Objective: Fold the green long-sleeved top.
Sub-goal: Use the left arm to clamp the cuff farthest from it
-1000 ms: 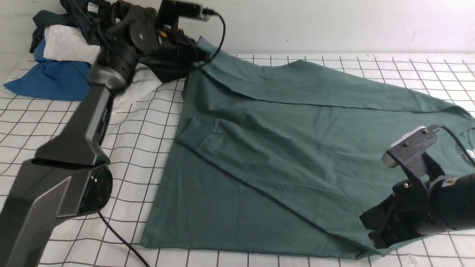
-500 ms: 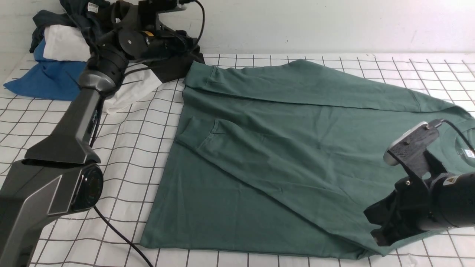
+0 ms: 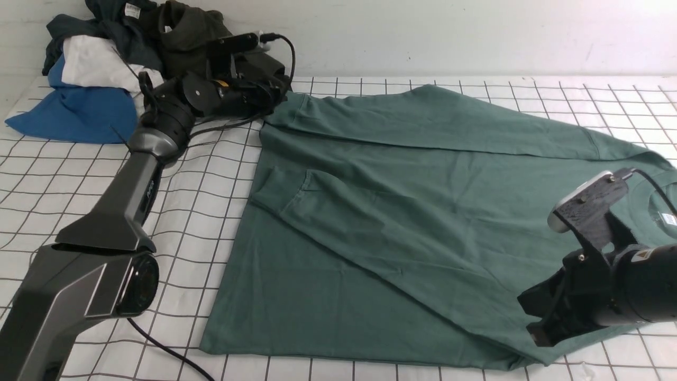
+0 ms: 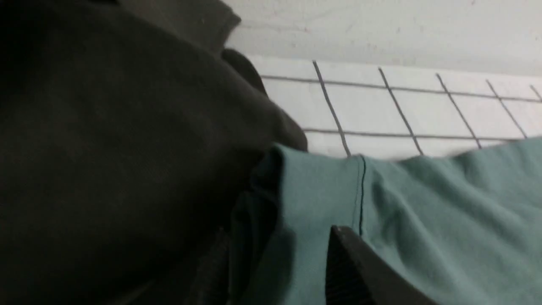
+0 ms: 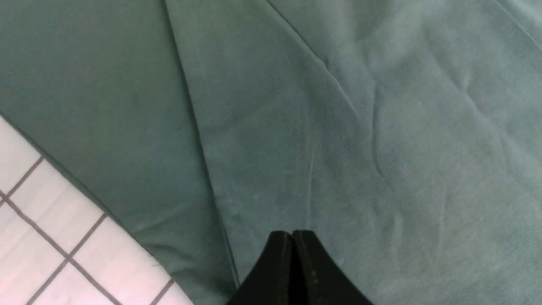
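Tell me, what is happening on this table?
A two-armed robot is folding the green long-sleeved top, spread on the gridded table with its sleeves folded in. The left gripper is at the far sleeve's cuff, beside a heap of clothes. The right gripper, fingers shut, is over its near right edge.

The front view is bright and even. The light seems to come from above, with no glare on the white table [image 3: 201,174] and only soft shadows in the folds of the green long-sleeved top [image 3: 396,211]. The left wrist view is dim and blurred, perhaps from motion, and the dark garment [image 4: 106,148] is almost black, without detail. The right wrist view is sharp, and the weave of the cloth is clear.
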You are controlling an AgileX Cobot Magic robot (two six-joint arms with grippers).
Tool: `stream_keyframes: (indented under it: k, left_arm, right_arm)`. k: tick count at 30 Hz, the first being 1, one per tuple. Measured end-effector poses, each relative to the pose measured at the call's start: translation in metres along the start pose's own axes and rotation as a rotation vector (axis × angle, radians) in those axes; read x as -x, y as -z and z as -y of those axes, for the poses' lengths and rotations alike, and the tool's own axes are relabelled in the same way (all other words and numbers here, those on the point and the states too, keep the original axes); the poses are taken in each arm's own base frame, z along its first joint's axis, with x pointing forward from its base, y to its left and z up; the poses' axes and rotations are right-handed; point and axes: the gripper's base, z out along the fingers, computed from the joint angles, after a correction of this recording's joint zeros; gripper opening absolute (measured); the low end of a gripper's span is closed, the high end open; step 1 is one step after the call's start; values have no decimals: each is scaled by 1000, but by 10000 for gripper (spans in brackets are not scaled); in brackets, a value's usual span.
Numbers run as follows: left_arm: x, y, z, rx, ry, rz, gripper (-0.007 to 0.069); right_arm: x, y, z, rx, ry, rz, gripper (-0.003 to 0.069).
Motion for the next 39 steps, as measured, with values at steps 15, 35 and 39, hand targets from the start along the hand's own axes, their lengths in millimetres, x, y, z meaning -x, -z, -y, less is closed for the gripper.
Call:
stream_keyframes:
  k: [15,35,39]
  left_arm:
    - [40,27,34,-30,-194,12,24]
    - [-3,-1,12,19,-204,-52,104]
    - [8,2,12,35,-202,30,261]
  right_arm:
    - [1,0,0,5,-22,8,-10]
    - [2,0,-1,12,-29,17,-10]
    - [2,0,-1,9,-17,19,-10]
